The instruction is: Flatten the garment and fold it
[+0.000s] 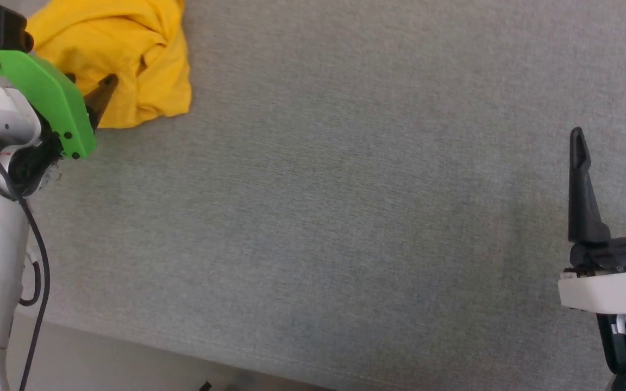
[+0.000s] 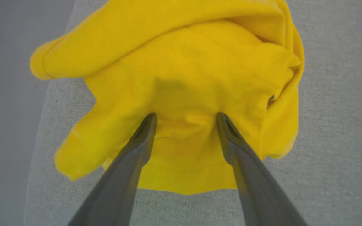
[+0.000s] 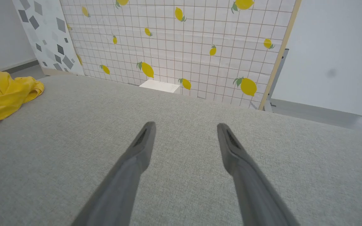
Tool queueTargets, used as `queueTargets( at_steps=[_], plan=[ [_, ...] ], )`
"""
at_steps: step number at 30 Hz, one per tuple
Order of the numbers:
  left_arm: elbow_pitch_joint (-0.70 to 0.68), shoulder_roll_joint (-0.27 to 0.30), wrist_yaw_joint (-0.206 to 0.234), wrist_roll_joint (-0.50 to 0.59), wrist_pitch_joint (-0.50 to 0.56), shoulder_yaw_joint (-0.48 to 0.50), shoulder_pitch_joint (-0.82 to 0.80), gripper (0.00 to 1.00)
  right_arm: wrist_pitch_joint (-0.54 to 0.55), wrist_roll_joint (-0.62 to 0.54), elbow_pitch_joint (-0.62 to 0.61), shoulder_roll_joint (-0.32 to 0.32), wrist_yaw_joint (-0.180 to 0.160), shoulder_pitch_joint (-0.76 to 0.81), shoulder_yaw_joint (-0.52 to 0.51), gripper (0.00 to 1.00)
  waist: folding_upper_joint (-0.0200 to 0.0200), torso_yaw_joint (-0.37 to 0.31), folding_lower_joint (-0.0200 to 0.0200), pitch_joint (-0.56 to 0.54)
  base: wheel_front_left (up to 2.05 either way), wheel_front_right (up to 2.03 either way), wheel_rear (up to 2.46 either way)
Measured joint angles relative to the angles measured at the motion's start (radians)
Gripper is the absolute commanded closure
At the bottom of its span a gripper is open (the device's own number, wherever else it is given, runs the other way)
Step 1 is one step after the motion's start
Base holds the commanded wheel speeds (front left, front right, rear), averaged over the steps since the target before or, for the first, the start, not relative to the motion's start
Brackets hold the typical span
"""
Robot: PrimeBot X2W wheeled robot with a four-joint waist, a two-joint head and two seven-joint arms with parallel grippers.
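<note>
Garment (image 1: pixel 128 54), crumpled at the far left edge of the grey cushion (image 1: pixel 345 217), could slide off if the left gripper (image 2: pixel 185 117), open over it, drags it leftward.

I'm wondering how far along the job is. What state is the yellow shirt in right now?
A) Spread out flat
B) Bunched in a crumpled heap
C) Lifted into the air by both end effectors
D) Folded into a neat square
B: the garment lies bunched in wrinkled folds on the grey surface, with the left end effector open over it.
</note>
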Motion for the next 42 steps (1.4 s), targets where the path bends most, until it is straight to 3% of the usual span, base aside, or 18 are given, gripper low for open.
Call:
queueTargets(
  at_steps=[5,6,13,21,34,42],
  plan=[
    [0.055,-0.002,0.01,0.0,-0.017,0.001,-0.011,0.0,0.0,0.0,-0.01,0.0,0.0,-0.005,-0.004,0.0,0.0,-0.03,-0.0001,0.042,0.0,0.0,0.0],
    [0.085,0.004,0.014,0.012,-0.058,0.003,-0.029,1.0,0.0,0.0,-0.013,0.0,0.0,-0.011,-0.004,0.0,0.0,-0.048,-0.0001,0.065,0.0,0.0,0.0],
    [0.151,0.009,0.011,0.013,-0.128,0.009,-0.058,1.0,-0.006,0.009,-0.001,0.0,0.0,-0.025,-0.007,0.0,0.0,-0.077,-0.0001,0.073,0.0,0.0,0.0],
    [0.166,0.014,-0.006,-0.035,-0.183,0.001,-0.062,1.0,-0.047,0.046,0.059,0.0,0.0,-0.028,-0.001,0.0,0.0,-0.078,-0.0001,0.008,0.0,0.0,0.0],
    [-0.065,0.061,-0.007,-0.119,-0.192,-0.094,-0.093,1.0,-0.121,0.13,0.18,0.0,0.0,-0.012,-0.023,0.0,0.0,-0.08,-0.0002,-0.185,0.0,0.0,0.0],
    [-0.248,0.008,-0.007,-0.181,-0.144,-0.157,-0.12,1.0,-0.163,0.179,0.239,0.0,0.0,0.019,-0.037,0.0,0.0,-0.096,-0.0002,-0.319,0.0,0.0,0.0]
  ],
)
